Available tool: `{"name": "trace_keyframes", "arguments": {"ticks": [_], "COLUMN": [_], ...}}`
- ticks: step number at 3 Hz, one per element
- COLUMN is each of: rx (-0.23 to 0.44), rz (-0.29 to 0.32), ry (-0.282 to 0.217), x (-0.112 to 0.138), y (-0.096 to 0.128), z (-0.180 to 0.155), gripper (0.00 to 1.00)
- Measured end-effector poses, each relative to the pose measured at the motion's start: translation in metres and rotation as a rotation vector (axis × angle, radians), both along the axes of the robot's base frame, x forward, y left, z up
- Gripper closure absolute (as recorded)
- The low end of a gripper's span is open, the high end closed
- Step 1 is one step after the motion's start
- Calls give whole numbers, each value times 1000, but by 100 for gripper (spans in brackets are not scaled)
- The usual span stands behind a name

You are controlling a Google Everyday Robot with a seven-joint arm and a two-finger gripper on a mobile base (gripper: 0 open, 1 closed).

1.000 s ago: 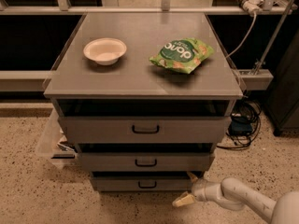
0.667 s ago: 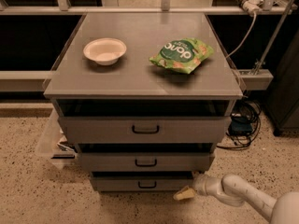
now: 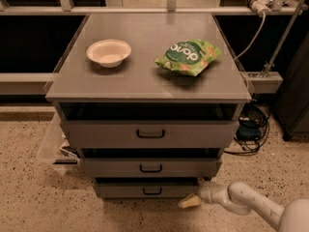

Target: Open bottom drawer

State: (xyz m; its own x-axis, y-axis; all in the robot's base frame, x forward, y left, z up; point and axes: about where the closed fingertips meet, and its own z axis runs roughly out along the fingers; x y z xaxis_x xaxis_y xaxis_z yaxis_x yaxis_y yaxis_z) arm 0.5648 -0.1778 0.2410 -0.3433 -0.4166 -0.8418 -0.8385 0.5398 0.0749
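Observation:
The bottom drawer [image 3: 145, 189] is the narrowest grey front at the foot of the cabinet, with a small black bar handle [image 3: 152, 191] at its centre. My gripper [image 3: 189, 202] is low at the drawer's right lower corner, to the right of the handle and just above the floor. The white arm [image 3: 246, 203] reaches in from the lower right. The drawer front sits slightly forward under the middle drawer [image 3: 150, 167].
The top drawer [image 3: 149, 134] is the widest front. On the cabinet top [image 3: 145, 81] sit a white bowl [image 3: 109, 52] and a green snack bag [image 3: 187, 57]. Cables [image 3: 251, 129] lie on the floor at the right; a clear bin [image 3: 54, 146] stands at the left.
My gripper and arm have moved a little, closer to the bottom drawer's right corner. The drawers have not visibly moved.

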Motion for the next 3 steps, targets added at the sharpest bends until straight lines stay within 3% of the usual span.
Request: {"name": "trace_keyframes", "arguments": {"ticks": [2, 3], "rx": [1, -21], "rz": [-58, -71], "ry": [-17, -60], "x": [7, 44], "y": [6, 9], "z": [-18, -20], "gripper": [0, 0]}}
